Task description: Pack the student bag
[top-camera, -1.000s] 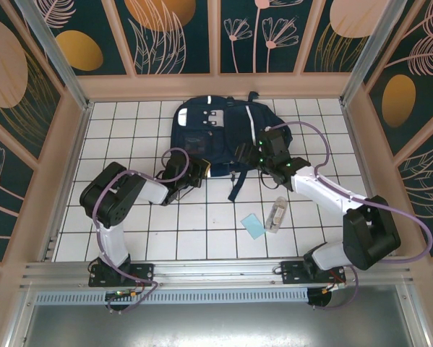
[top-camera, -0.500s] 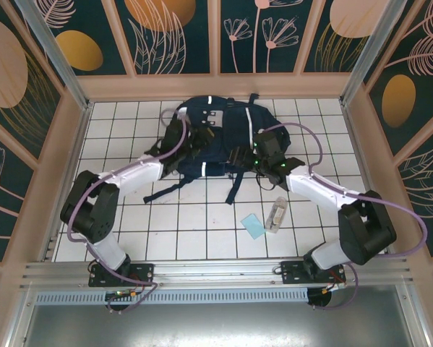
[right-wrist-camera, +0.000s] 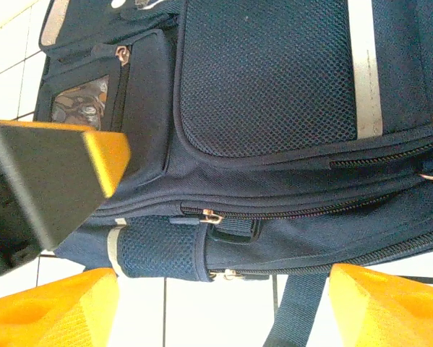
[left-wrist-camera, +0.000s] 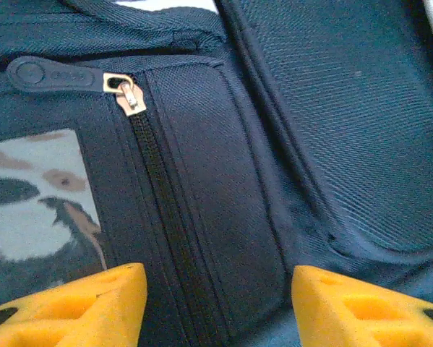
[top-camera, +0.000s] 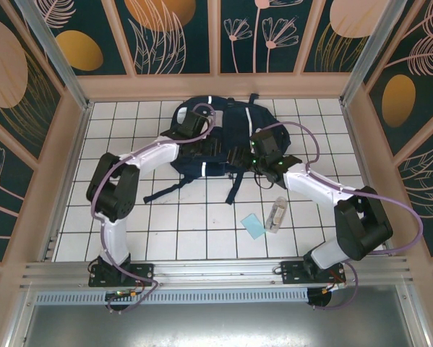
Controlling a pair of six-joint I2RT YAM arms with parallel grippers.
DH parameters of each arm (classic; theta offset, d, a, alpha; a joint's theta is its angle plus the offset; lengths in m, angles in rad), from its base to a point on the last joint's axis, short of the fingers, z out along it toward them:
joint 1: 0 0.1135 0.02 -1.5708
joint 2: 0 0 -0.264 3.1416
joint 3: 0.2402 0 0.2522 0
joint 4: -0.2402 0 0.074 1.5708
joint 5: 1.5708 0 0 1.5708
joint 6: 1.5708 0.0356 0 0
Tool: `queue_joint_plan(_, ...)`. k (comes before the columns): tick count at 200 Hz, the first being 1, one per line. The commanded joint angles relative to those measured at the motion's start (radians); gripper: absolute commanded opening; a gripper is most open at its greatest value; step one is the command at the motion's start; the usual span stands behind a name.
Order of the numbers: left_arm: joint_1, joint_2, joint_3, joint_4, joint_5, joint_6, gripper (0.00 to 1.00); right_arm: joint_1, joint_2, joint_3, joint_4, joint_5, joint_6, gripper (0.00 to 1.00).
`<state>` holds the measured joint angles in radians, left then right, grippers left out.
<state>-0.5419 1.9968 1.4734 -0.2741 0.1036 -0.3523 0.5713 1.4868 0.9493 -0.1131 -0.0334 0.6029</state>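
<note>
The student bag (top-camera: 229, 117) was seen directly beneath the spread, empty left claw (left-wrist-camera: 217, 293), its pocket zipper (left-wrist-camera: 165, 217) aligned lengthwise between the fingers (left-wrist-camera: 79, 303) (the right claw (right-wrist-camera: 223, 300), likewise spread, was poised beside it).

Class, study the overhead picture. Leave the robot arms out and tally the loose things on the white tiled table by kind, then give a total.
Navy backpack: 1
Light-blue flat card: 1
Small clear container: 1
Total: 3
</note>
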Motion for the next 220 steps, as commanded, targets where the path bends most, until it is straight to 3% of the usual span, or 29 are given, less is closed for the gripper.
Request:
queue_joint_plan(1, -0.02, 0.064, 0.137, -0.102, -0.056, 0.061, 0.58, 0.004, -0.003, 0.02, -0.015, 0.02, -0.015, 0.77)
queue_joint_plan(69, -0.055, 0.271, 0.343, -0.291, -0.16, 0.065, 0.58, 0.004, -0.004, 0.012, -0.025, 0.026, -0.017, 0.77)
queue_joint_plan(98, -0.059, 0.348, 0.395, -0.375, -0.222, 0.067, 0.53, 0.003, -0.003, 0.012, -0.024, 0.023, -0.015, 0.77)
queue_joint_plan(104, -0.059, 0.364, 0.409, -0.397, -0.236, 0.065, 0.47, 0.004, -0.005, 0.011, -0.023, 0.021, -0.015, 0.77)
queue_joint_plan(127, -0.059, 0.382, 0.441, -0.423, -0.195, 0.062, 0.0, 0.005, -0.023, -0.009, -0.009, 0.009, -0.001, 0.77)
queue_joint_plan(178, -0.052, 0.24, 0.479, -0.337, -0.062, -0.006, 0.0, 0.02, -0.081, -0.084, 0.037, -0.013, 0.047, 0.77)
queue_joint_plan(220, -0.05, 0.133, 0.573, -0.299, -0.005, -0.071, 0.0, 0.034, -0.084, -0.154, 0.173, -0.071, 0.103, 0.76)
